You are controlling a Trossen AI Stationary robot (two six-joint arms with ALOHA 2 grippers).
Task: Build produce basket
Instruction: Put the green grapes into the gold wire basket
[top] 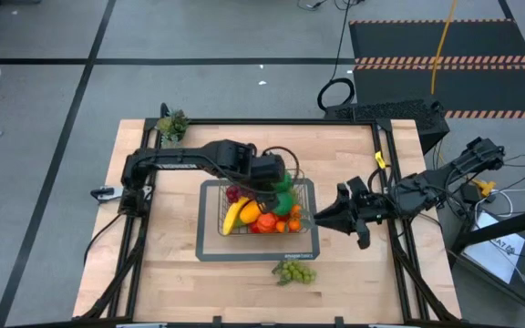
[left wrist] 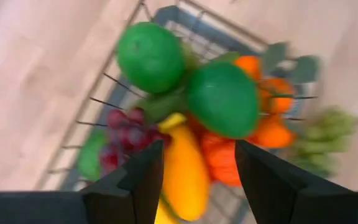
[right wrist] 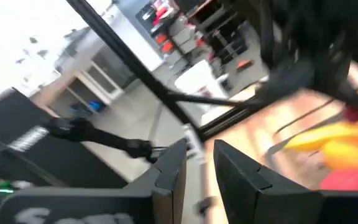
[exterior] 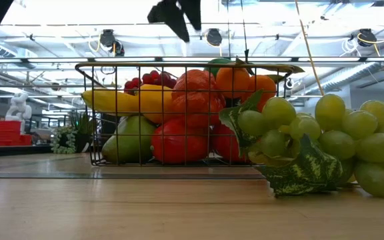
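While the basket (top: 210,246) sits at the middle of the table (top: 153,282), piled with produce, the left gripper (left wrist: 199,163) hangs just above the heap with its fingers (left wrist: 143,177) parted to a middling gap and nothing between them. Under it in the basket lie a banana (left wrist: 184,171), two green balls (left wrist: 222,99), dark red grapes (left wrist: 120,127), oranges (left wrist: 272,130) and something red. From table level a pear (exterior: 129,148) and red apples (exterior: 179,141) show low in the basket, the banana and oranges riding near its rim. A bunch of green grapes (top: 295,271) lies on the table outside the basket, near its front corner. The right gripper (top: 322,219) hovers just beside the basket's right wall, fingers drawn narrow and empty.
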